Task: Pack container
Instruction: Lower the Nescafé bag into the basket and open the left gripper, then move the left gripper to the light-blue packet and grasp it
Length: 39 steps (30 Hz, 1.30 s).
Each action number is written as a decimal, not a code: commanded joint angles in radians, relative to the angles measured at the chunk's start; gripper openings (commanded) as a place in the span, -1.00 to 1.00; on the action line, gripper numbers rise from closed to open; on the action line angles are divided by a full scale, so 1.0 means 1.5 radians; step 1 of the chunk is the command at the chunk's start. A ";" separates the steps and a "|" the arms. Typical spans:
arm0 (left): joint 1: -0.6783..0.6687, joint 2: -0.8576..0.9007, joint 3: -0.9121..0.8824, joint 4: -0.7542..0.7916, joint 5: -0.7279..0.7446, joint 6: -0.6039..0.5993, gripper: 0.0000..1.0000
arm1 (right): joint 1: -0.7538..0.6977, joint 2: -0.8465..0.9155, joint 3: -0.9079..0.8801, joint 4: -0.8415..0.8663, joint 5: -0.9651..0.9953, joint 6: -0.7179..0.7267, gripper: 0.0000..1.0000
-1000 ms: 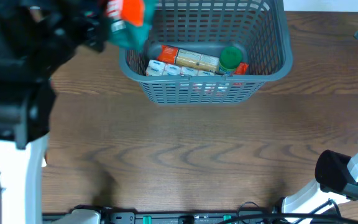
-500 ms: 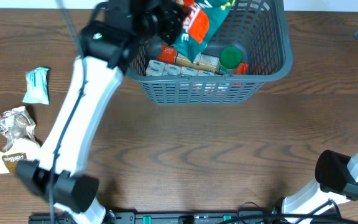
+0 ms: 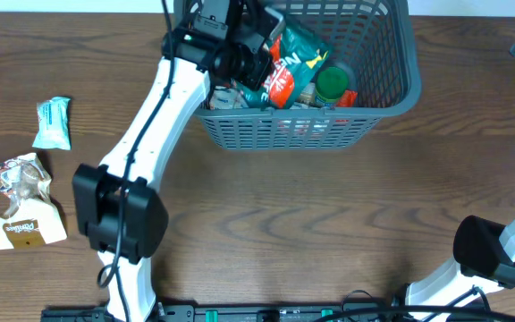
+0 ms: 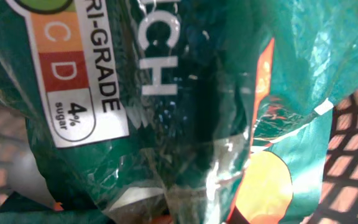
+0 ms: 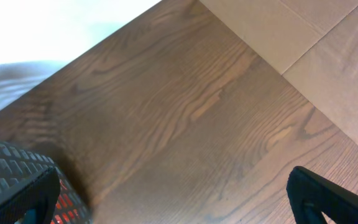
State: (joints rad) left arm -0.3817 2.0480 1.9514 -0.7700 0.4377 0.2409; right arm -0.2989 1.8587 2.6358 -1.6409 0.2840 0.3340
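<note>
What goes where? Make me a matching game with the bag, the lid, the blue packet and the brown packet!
Things:
1. bag
2. lid
3. blue packet
4. brown packet

Places:
a. on the table, front left
b. lying in the basket, towards its right end
c. held by the left gripper at the basket
d. on the table, left, farther back

Pairs: 1-c, 2-b, 3-d, 4-a
</note>
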 commanded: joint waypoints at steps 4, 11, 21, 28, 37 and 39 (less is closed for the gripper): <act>-0.002 -0.004 0.022 -0.015 -0.009 0.011 -0.89 | -0.001 0.003 0.001 -0.001 0.002 0.011 0.99; -0.002 -0.006 0.023 -0.012 -0.012 0.011 0.95 | -0.001 0.003 0.001 -0.001 0.002 0.011 0.98; -0.002 -0.109 0.093 -0.007 -0.030 -0.032 0.97 | -0.001 0.003 0.001 -0.001 0.002 0.011 0.98; 0.004 -0.257 0.138 -0.042 -0.319 -0.086 0.97 | -0.001 0.003 0.001 -0.001 0.002 0.011 0.98; 0.132 -0.370 0.138 -0.218 -0.597 -0.256 0.97 | -0.001 0.003 0.001 -0.001 0.002 0.011 0.98; 0.188 -0.368 0.137 -0.273 -0.596 -0.308 0.97 | -0.001 0.003 0.001 -0.001 0.002 0.011 0.98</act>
State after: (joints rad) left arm -0.1837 1.4693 2.1651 -1.1263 -0.3408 -0.0620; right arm -0.2989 1.8587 2.6358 -1.6405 0.2840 0.3340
